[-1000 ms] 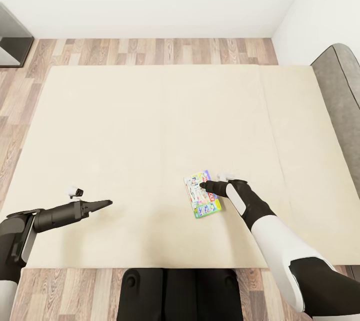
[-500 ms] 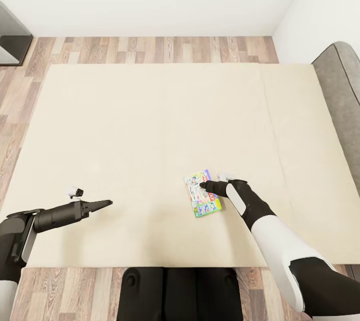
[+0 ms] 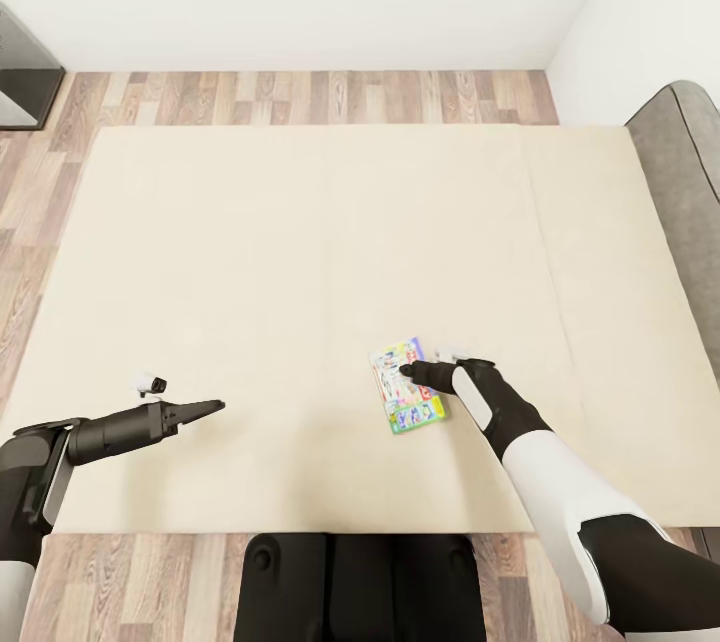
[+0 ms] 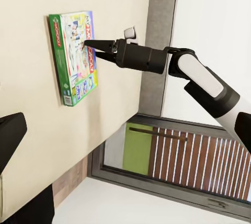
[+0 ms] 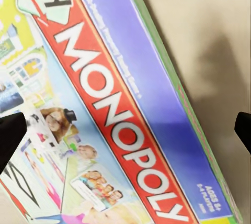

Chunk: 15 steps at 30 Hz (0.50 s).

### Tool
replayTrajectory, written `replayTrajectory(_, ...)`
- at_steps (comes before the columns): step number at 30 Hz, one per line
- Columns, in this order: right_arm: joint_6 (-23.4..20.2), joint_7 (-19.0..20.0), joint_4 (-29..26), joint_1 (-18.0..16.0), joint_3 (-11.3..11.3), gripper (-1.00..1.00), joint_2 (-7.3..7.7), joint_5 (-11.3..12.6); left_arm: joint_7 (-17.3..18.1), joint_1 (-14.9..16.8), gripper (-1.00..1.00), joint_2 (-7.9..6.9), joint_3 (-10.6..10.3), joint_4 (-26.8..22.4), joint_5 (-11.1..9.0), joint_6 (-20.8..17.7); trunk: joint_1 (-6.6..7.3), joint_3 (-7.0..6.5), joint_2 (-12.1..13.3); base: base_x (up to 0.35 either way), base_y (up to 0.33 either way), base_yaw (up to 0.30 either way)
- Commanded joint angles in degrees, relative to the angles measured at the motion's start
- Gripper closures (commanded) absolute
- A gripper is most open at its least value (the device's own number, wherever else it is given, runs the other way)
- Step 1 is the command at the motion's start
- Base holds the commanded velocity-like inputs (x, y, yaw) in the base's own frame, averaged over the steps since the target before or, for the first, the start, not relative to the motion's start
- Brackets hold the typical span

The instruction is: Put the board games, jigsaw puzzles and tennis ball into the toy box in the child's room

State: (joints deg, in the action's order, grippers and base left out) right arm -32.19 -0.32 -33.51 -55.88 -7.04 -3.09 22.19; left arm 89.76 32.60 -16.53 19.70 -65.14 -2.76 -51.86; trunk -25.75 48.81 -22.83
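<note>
One board game (image 3: 410, 412), a white-blue printed "Monopoly" box with a green edge, lies flat on the beige bed (image 3: 250, 252) near its front edge. My right gripper (image 3: 405, 372) hovers just over the box's top face, open, with its fingertips spread wide over the print (image 5: 120, 103). In the left wrist view the right gripper (image 4: 89, 46) points at the box (image 4: 73, 62) from the side. My left gripper (image 3: 215, 407) floats low over bare mattress at the left, open and empty, well apart from the box.
The grey headboard (image 3: 690, 192) stands at the bed's right end. Wood floor (image 3: 300, 97) runs along the far side below a white wall. A dark piece of furniture (image 3: 25, 72) stands at the far left. The robot's base (image 3: 360, 582) is at the bed's near edge.
The whole picture has shifted very slightly, so the camera moved. Both arms and the box keep their places.
</note>
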Motion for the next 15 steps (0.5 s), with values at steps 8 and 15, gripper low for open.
replayTrajectory(8, -0.2, 0.0, -0.1, 0.0, -0.1, -1.0, 0.01, 0.0, 0.2, 0.0, -1.0, 0.01, 0.0, 0.0, 0.0, -0.6, -0.03, 0.06, -0.1, -0.027, 0.103, 0.0)
replayTrajectory(15, -0.2, 0.0, -0.1, 0.0, -0.2, -1.0, 0.01, 0.0, 0.2, 0.0, -1.0, -0.01, 0.0, 0.0, 0.0, -0.6, -0.03, 0.06, -0.1, -0.001, 0.007, 0.0)
